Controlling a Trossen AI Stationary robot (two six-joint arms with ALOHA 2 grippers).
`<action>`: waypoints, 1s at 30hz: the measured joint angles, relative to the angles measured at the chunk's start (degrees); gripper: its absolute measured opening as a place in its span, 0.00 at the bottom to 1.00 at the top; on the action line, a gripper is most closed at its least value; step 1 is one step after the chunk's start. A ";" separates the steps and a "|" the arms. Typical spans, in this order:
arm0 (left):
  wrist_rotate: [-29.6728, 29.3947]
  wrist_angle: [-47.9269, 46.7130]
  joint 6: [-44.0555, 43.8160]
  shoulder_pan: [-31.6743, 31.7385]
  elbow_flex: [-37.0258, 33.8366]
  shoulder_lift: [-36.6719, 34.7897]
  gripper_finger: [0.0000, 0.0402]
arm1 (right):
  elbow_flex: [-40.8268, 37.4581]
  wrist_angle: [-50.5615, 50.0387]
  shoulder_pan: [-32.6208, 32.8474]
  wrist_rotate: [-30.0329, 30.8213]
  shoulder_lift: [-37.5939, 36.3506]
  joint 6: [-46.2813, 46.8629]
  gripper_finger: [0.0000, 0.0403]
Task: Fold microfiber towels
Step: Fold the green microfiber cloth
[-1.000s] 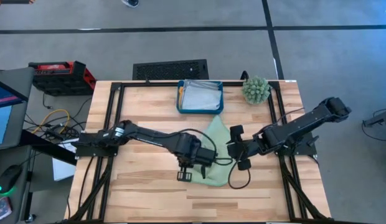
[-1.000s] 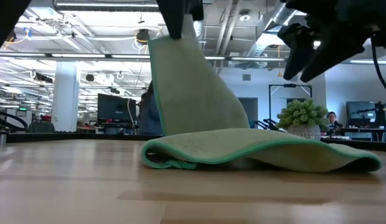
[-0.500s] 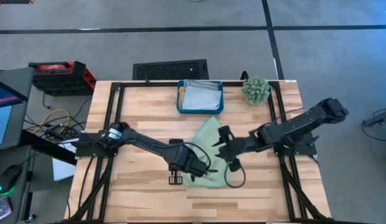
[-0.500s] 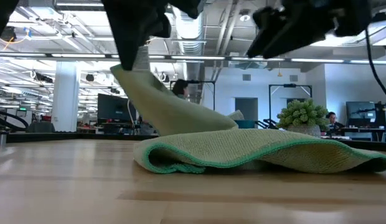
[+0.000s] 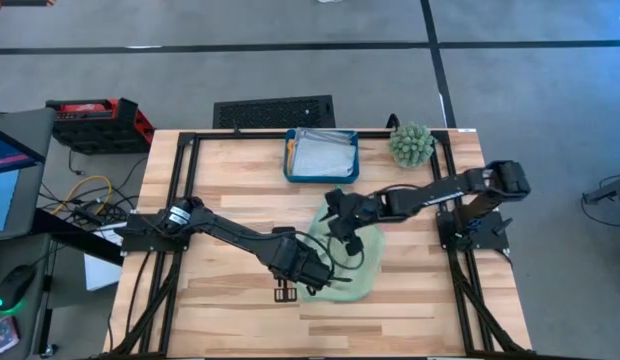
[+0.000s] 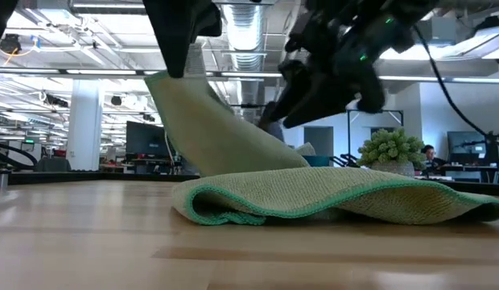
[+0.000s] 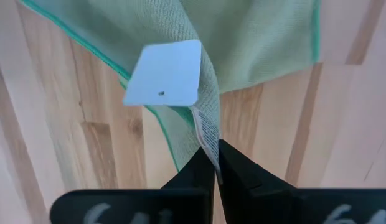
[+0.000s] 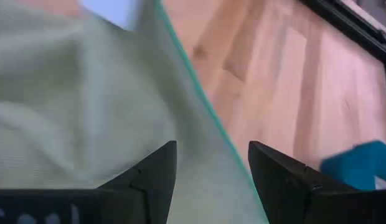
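Observation:
A light green microfiber towel (image 5: 348,255) lies bunched on the wooden table, with a folded edge (image 6: 233,211) toward the near side. My left gripper (image 7: 215,163) is shut on one raised corner of it, next to a white tag (image 7: 163,73). My right gripper (image 8: 208,168) is open and slants down above the towel's far part. Its fingers stand on either side of the teal-hemmed edge (image 8: 202,102), and I see no touch. Pale grey-blue towels (image 5: 320,155) lie in the teal tray (image 5: 289,160) at the far edge. My left gripper pinches the towel's corner at its sewn care label (image 7: 207,138) between its two fingers, which point down from above. The corner (image 6: 165,80) is lifted clear. From it the cloth slopes down to the rest of the towel (image 6: 338,197), which lies on the table.
A spiky green ball plant (image 5: 411,143) stands at the far right corner, beside the tray. Bare wood (image 5: 220,180) lies to the left of the towel and along the near edge. Black frame rails (image 5: 445,180) run along the table's sides.
My left gripper has carried the towel's corner down and toward the table's left and near edges, so the raised cloth slopes lower while the rest stays on the table. My right gripper, still open, has swung toward the table's left and far edges and sunk over the towel.

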 joint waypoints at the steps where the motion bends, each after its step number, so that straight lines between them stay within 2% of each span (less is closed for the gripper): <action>1: -0.02 0.26 0.07 -0.04 0.00 -0.18 0.00 | 0.06 1.61 -0.90 -0.13 1.03 -0.32 0.55; 6: 0.02 0.37 0.39 -0.04 0.00 -0.26 0.00 | 0.47 5.28 -4.68 -0.12 5.28 -4.32 0.55; 16: -0.69 -0.12 1.17 -0.03 0.02 -0.26 0.00 | 6.10 4.10 -8.68 -3.53 14.05 -7.35 0.55; 22: -2.43 -4.40 -2.48 -0.17 0.02 -0.97 0.00 | 8.61 -4.58 -9.88 -3.72 15.12 -7.66 0.55; 30: -6.60 -4.11 -7.72 -1.09 0.07 -6.11 0.00 | 8.59 -12.75 -11.19 -3.70 14.46 -7.39 0.50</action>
